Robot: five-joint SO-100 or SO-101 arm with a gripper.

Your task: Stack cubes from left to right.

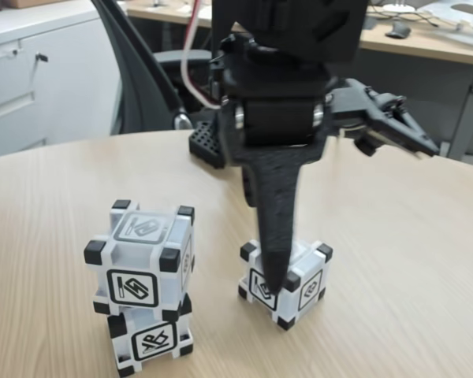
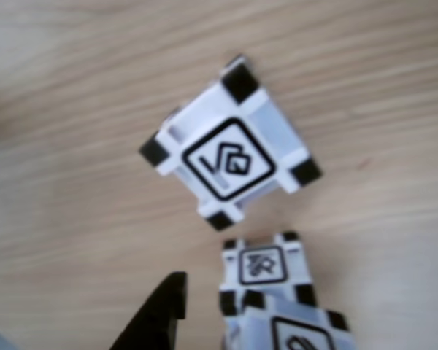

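Wooden bench (image 1: 394,236) carries two stacked cubes (image 1: 144,287) near its front edge; beside them, a third cube (image 1: 286,281). Tool (image 1: 274,272) spread apart over it.

No letters, numbers or brand names legible. Only signs: black-framed geometric symbols on the cube faces. Landmark: two-cube stack (image 1: 144,295) at lower left, fixed view.

- Top cube of stack (image 1: 143,264): symbol on upper face and on front face.
- Bottom cube of stack (image 1: 152,340): crossed-line symbol on front face.
- Single cube (image 1: 286,282), right of the stack on the wooden table (image 1: 394,260): symbols on two side faces; a black gripper finger (image 1: 277,228) partly covers one.

In the other view, the single cube's upper face carries an angular symbol (image 2: 230,158).
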